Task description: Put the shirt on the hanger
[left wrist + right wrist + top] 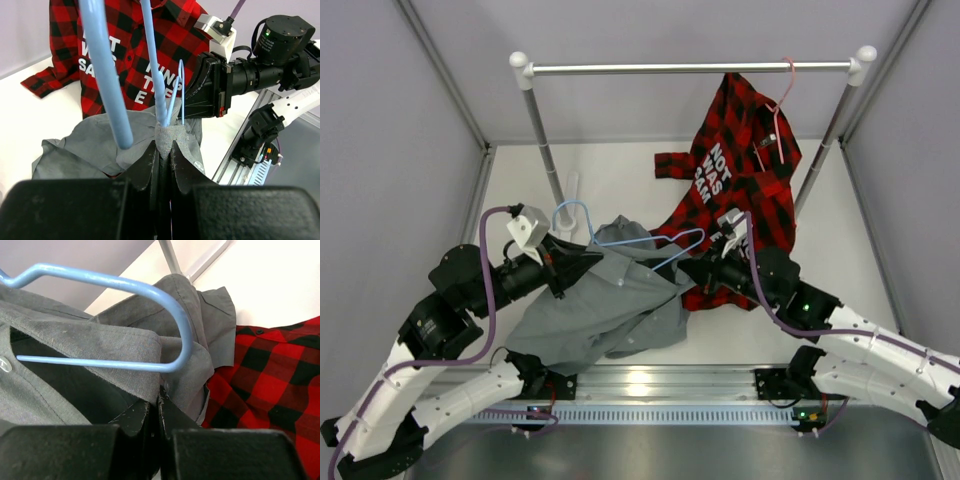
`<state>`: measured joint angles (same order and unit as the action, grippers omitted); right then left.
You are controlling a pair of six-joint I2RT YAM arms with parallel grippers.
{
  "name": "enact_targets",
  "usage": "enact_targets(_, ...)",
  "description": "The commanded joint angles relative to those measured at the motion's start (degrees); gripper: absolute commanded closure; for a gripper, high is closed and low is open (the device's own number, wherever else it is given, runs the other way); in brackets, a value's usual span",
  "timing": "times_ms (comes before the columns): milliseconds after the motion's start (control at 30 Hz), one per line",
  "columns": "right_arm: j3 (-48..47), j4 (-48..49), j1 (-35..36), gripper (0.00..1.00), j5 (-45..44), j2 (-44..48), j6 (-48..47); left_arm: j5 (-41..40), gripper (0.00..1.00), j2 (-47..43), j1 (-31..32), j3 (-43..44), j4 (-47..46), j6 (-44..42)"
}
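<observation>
We are seeing the grey shirt (610, 300) hanging over the near middle of the surface (620, 175). Its upper part is draping over the light-blue hanger (620, 236), which is slanting between the two arms. The left fingers (142, 170) are clamping a wad of grey cloth from which the hanger's wires are rising. The right fingers (135, 420) are pressing fully together under the hanger's bent corner, with cloth draping over their tips; whether they are catching any, we cannot tell. Behind, a red-and-black plaid shirt (740, 180) is hanging from the rail (690, 68).
</observation>
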<state>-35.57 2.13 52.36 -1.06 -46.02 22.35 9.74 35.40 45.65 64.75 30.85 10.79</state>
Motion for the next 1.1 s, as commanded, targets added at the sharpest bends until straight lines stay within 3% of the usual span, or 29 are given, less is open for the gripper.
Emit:
enact_targets(0,-4.0,-4.9,-1.8,0.98,0.4,-0.3,-2.0,1.1,1.0,-0.6,0.1,0.4,-3.0,-1.4)
enact_targets(133,-4.3,-6.2,-2.7,0.81,2.1,0.2,-2.7,0.6,1.0,-0.3,0.0,-0.6,-3.0,-1.0)
enact_targets(333,-1.5,-3.5,-3.0,0.66,9.8,-1.0,-2.6,0.0,1.0,0.0,0.1,0.1,-3.0,-0.2)
enact_targets(700,1.0,4.3,-2.6,0.74,17.3,-3.6,0.3,-0.9,1.0,0.7,0.0,-0.2,-3.1,0.4)
enact_targets(900,3.8,4.2,-2.6,0.99,12.8,-1.6,1.4,-1.6,1.0,0.8,0.0,0.0,-3.0,-0.2)
enact_targets(1067,0.6,-4.5,-3.3,1.0,6.7,-0.1,1.7,-2.7,1.0,-0.1,0.0,0.7,-2.0,-1.3)
